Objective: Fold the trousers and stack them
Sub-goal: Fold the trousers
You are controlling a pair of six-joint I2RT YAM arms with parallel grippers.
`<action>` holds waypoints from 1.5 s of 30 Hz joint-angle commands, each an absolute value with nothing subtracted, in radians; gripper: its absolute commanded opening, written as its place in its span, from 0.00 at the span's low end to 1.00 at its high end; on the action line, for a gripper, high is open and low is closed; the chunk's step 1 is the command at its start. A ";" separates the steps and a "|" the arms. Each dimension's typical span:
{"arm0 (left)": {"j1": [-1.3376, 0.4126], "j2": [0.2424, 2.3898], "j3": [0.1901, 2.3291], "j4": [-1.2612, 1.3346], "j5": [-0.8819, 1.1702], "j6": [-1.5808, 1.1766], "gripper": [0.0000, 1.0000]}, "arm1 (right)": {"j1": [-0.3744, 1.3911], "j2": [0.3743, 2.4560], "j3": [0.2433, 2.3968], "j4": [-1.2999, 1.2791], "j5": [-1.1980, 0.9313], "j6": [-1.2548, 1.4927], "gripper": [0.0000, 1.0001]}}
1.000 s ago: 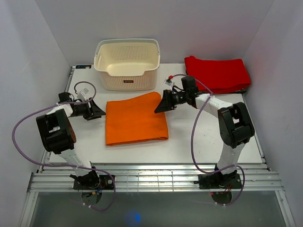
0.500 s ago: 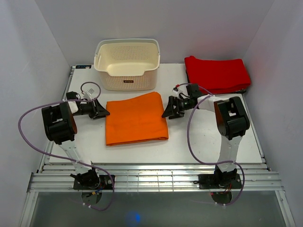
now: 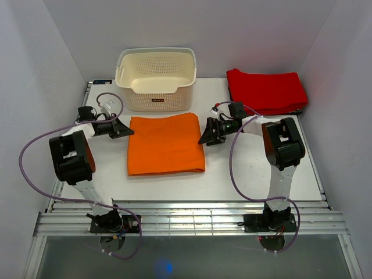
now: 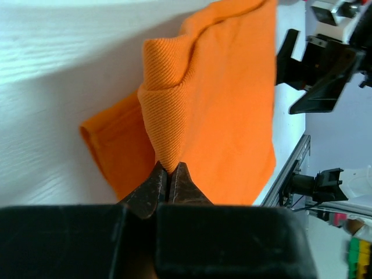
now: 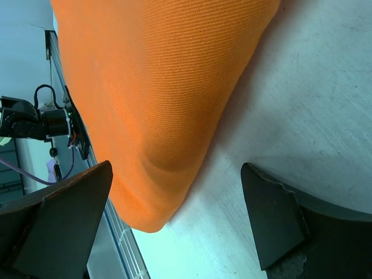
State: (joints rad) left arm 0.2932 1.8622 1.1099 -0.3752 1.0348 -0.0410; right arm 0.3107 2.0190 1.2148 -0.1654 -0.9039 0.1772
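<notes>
The orange trousers (image 3: 165, 144) lie folded into a rough square at the middle of the white table (image 3: 244, 168). At their far left corner my left gripper (image 3: 130, 131) is shut, pinching a raised fold of the orange cloth (image 4: 168, 110). On the trousers' right edge, about midway along, my right gripper (image 3: 203, 134) stands wide open. Part of the orange cloth (image 5: 157, 99) lies between its two black fingertips (image 5: 81, 215), which are not closed on it.
A cream perforated basket (image 3: 156, 78) stands at the back, just behind the trousers. A red folded cloth (image 3: 266, 90) lies at the back right corner. White walls close in on both sides, and a metal rail (image 3: 192, 224) runs along the near edge.
My left gripper slid right to the trousers' far left corner and shut on the cloth, which now looks squarer. My right gripper dropped from above the cloth to the right edge.
</notes>
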 commanded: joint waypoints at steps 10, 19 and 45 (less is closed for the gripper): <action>0.247 1.749 1.206 -0.302 1.120 0.014 0.00 | 0.314 2.068 1.203 -0.239 -0.850 0.121 0.98; 0.244 1.980 1.256 -0.161 1.066 -0.031 0.00 | 0.316 2.077 1.223 -0.281 -0.882 0.090 0.97; 0.380 1.728 0.907 -0.357 0.980 -0.005 0.73 | 0.333 2.138 1.192 -0.057 -0.854 0.296 0.08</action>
State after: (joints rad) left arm 0.3950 1.8397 0.9619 -0.2802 0.9329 -0.0719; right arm 0.3611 2.1250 1.1629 0.0036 -0.9787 0.3748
